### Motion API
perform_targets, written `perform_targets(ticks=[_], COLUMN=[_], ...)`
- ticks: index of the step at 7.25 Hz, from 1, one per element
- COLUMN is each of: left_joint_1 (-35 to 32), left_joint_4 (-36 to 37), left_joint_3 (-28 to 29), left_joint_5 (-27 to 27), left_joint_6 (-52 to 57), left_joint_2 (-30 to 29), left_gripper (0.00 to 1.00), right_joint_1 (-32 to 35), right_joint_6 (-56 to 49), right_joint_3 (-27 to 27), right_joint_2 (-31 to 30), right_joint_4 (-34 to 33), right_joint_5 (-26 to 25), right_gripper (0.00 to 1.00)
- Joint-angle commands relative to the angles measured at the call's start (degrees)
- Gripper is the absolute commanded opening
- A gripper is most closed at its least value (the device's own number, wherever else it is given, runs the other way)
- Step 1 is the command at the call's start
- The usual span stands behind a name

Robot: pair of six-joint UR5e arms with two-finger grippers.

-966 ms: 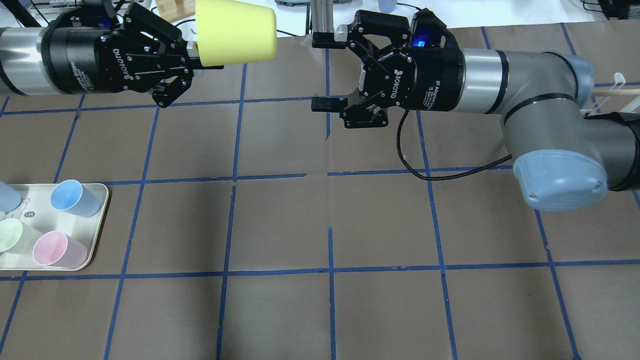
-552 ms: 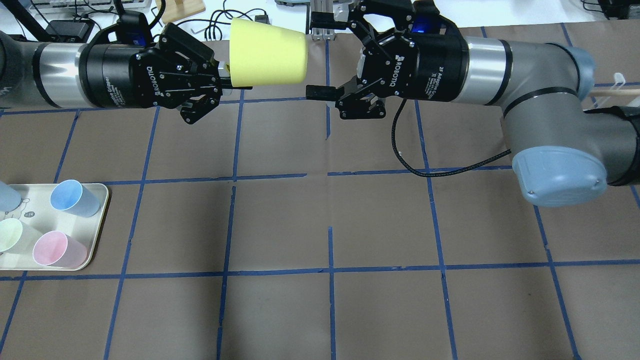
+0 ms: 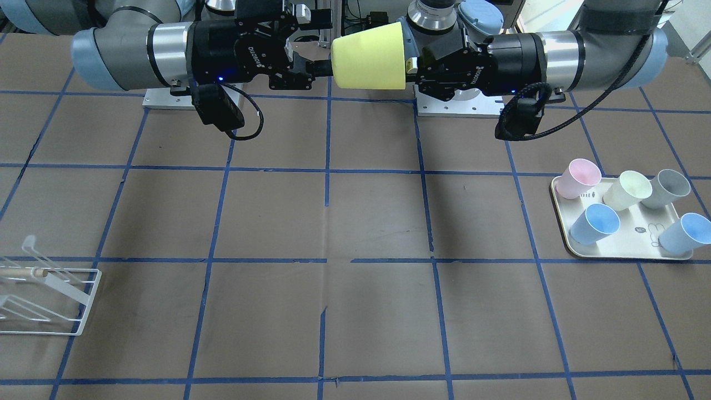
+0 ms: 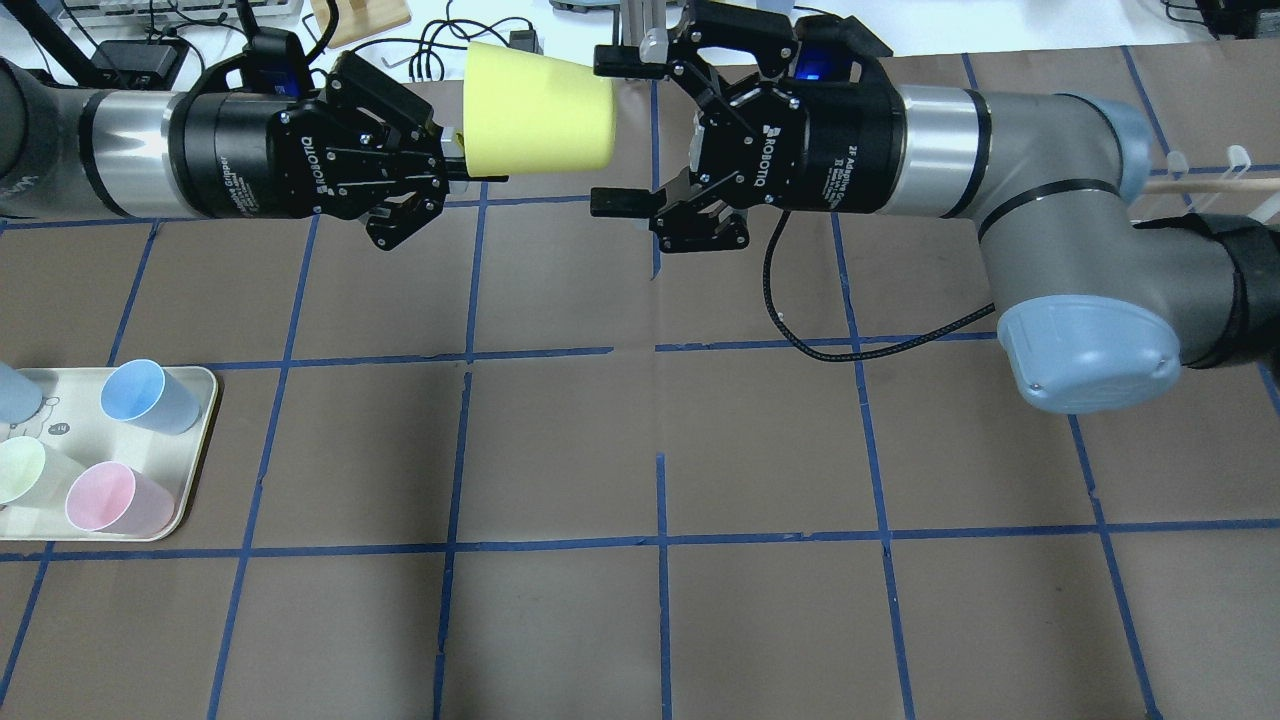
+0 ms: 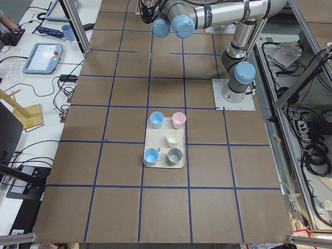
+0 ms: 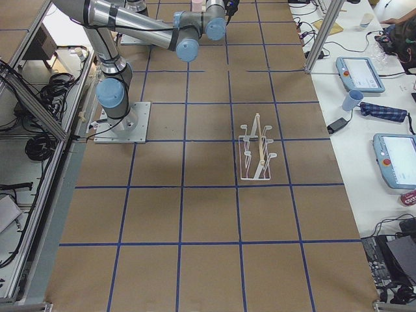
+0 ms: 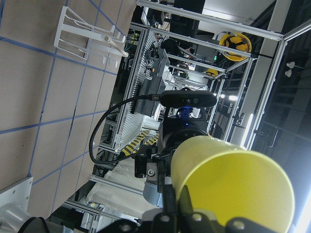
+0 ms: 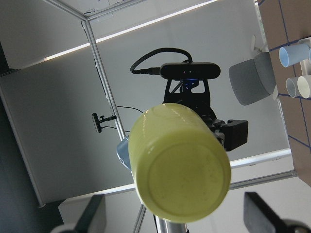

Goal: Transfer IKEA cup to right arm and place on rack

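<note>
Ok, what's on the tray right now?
Five upright cups sit on the tray: pink, cream, grey, one blue, another blue. The tray surface beneath each is covered, so anything under them can't be seen.

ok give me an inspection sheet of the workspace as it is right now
surface: table covered in brown paper with a blue tape grid
job's things: IKEA cup held sideways in the air, base toward the right hand; rack holds no cup
clutter: tray with five other cups
hands: left hand shut on the cup's rim; right hand open at the cup's base
cables: right wrist cable hangs in a loop; left wrist cable hangs away from the cup
surroundings: pendants on a side bench
</note>
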Motion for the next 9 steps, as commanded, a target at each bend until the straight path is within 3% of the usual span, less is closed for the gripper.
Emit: perform_targets(ticks=[1, 3, 4, 8, 9], left_joint_1=[-0.28, -0.28, -0.28, -0.28, -0.28], left_joint_4=[0.01, 0.45, 0.45, 0.45, 0.36], left_joint_3=[0.06, 0.06, -0.03, -0.03, -0.03], left_joint_5=[-0.02, -0.02, 0.06, -0.11, -0.11], left_joint_6=[0.0, 0.0, 0.0, 0.0, 0.0], left_joint_2=[-0.13, -0.13, -0.13, 0.04, -0.04], left_gripper=[0.0, 0.0, 0.0, 0.0, 0.0], right_joint_1=[0.75, 0.75, 0.75, 0.75, 0.66], right_joint_6=[0.08, 2.17, 2.36, 2.45, 3.41], right_joint_3=[-1.79, -2.42, -2.42, -2.42, -2.42], right_joint_2=[2.07, 2.16, 2.25, 2.34, 2.34], right_joint_4=[-0.02, -0.11, -0.11, -0.02, -0.02], right_joint_5=[-0.36, -0.45, -0.45, -0.45, -0.36], right_gripper=[1.0, 0.98, 0.89, 0.82, 0.74])
